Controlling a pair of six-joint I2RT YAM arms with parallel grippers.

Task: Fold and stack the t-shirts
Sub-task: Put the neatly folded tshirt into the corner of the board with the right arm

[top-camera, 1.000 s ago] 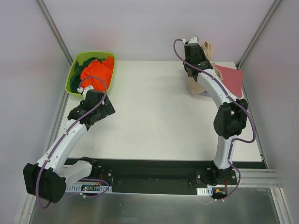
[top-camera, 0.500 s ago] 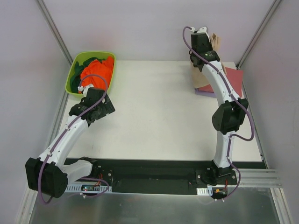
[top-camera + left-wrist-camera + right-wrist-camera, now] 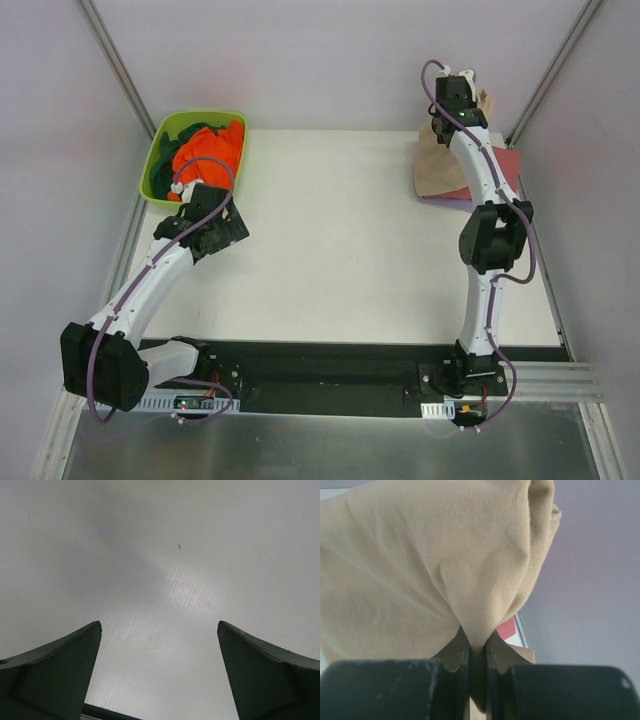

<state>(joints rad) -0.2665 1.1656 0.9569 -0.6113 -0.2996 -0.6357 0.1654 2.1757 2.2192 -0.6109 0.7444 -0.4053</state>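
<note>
Tan t-shirt [image 3: 445, 565] is held up at the desk's [image 3: 340, 250] far right corner, its lower part lying over the red t-shirt [image 3: 508, 168]. The right pincer [image 3: 477, 642] is clenched on a fold of it. The left pincer [image 3: 159, 630] is released, jaws wide over bare desk, near the green tub [image 3: 158, 150].

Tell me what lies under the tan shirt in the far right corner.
A red shirt sticks out from under it, with a lavender edge peeking out at the near side. The tan shirt covers the rest, so anything more beneath is hidden.
</note>
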